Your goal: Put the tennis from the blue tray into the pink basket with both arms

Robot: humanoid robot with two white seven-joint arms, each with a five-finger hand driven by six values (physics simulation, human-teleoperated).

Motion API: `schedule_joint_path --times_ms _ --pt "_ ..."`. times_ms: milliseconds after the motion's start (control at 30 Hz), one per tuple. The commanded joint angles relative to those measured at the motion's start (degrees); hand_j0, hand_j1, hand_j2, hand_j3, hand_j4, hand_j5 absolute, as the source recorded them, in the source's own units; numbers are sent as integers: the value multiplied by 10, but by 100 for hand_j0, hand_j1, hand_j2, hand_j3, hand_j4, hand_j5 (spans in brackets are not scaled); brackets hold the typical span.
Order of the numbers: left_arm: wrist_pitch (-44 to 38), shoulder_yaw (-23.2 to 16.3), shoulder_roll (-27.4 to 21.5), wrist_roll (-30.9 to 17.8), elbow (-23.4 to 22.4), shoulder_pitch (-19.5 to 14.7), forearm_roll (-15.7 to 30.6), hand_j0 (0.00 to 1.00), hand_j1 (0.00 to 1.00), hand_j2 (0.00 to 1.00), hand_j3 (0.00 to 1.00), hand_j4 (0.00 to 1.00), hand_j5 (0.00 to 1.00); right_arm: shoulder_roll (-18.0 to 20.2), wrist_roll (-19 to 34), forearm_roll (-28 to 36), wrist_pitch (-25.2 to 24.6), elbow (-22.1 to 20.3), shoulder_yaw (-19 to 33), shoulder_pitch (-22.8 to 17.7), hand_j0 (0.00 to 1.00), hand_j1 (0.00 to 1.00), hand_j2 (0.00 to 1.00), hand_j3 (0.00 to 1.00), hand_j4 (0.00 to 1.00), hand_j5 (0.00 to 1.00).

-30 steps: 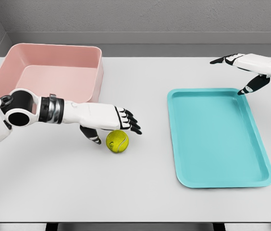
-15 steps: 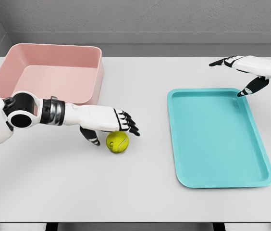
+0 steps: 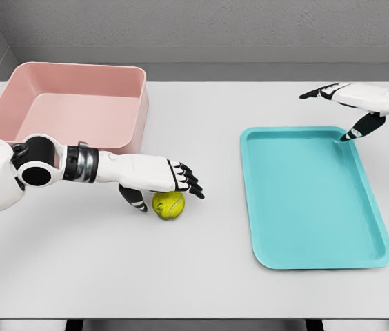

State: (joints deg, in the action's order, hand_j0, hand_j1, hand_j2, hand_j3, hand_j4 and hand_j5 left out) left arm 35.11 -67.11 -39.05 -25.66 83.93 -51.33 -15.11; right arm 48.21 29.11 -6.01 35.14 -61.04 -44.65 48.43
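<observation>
So our left hand [image 3: 154, 181] reaches in flat from the left edge of the table [image 3: 201, 276], palm down right over the tennis ball [image 3: 168, 205], fingers stretched out past it and thumb hanging down on its left side, open and not actually clamped on it as far as we can see. The ball sits on the bare table, between the pink basket [image 3: 70, 103] at the far left corner and the blue tray [image 3: 312, 193] on the right side. Our right hand [image 3: 350, 100] hovers over the tray's far right corner, fingers loose and spread, holding nothing.
</observation>
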Motion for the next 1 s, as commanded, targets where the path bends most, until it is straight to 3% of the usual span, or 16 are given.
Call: schedule_joint_path --times_ms 0,900,933,967 --pt "-1 1 0 1 0 0 1 100 100 100 100 100 100 6 -1 4 -1 0 0 0 100 100 100 100 100 100" --pt "-1 1 1 2 -15 10 -7 100 100 100 100 100 100 27 0 4 -1 -15 1 2 100 100 100 100 100 100" --pt "-1 1 1 2 -15 10 -6 98 98 98 98 98 98 27 0 4 -1 -15 1 2 100 100 100 100 100 100" --pt "-1 1 0 2 -14 10 -6 87 87 87 87 87 87 29 0 4 -1 -15 1 2 100 100 100 100 100 100"
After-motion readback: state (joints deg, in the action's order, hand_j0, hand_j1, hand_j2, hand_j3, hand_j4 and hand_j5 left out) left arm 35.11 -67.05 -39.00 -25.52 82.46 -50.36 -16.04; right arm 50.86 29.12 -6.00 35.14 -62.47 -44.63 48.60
